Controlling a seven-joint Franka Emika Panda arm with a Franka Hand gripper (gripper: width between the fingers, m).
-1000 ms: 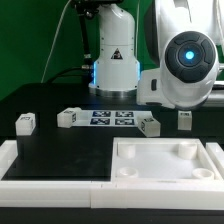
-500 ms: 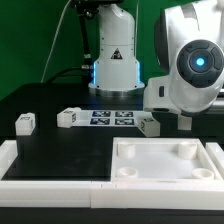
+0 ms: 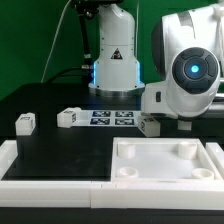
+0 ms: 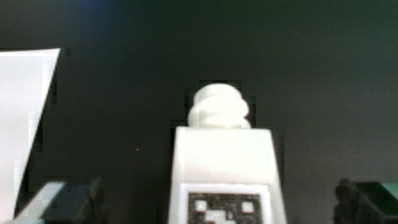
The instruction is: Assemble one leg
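Note:
In the wrist view a white leg (image 4: 222, 150) with a round knob at its end and a marker tag on its face lies on the black table. It lies between my open gripper (image 4: 214, 205), one dark finger (image 4: 59, 200) on each side, apart from it. In the exterior view the arm's big white wrist (image 3: 190, 75) hangs low at the right and partly hides that leg. Three more legs show there: one at the left (image 3: 25, 122), one beside the tags (image 3: 68, 117), and one next to the wrist (image 3: 148, 125).
The marker board (image 3: 112, 118) lies at the back centre. The large white tabletop piece (image 3: 165, 175) with round corner sockets lies at the front right. A white raised border (image 3: 50, 182) runs along the front. A white edge (image 4: 22, 110) shows in the wrist view.
The arm has come down and shifted slightly. The far-right leg, visible below the wrist before, is now partly hidden behind it.

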